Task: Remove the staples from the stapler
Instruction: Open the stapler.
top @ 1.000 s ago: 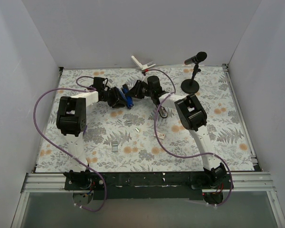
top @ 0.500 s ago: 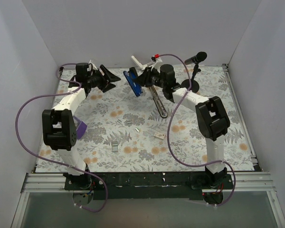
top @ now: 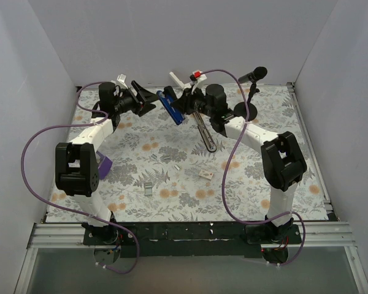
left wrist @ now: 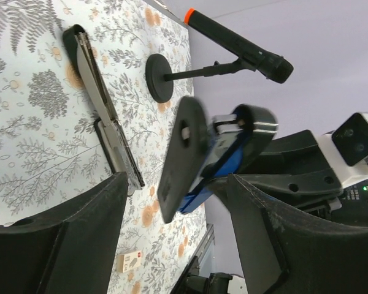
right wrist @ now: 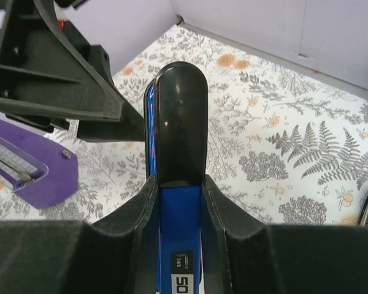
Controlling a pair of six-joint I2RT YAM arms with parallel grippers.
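We find the right gripper [top: 185,103] closed on the blue-and-black arm of the stapler [top: 171,108], holding it raised over the back of the floral table [top: 172,196]. The black base and silver staple channel [top: 203,131] lie on the table. The left gripper [top: 151,99] stands just beside the arm's free end, jaws wide apart, gripping nothing.

A: What's at the far middle of the table [top: 135,153]?
B: The stapler [top: 171,108], raised arm in the right gripper [top: 179,103]. The left gripper [top: 151,103] is just left of it, apart.
A: And to its right?
B: A microphone [top: 252,76] on its stand.
A: Left side?
B: A block [top: 103,164] beside the left arm. Small loose pieces [top: 148,189] lie mid-table, nearer than the stapler.
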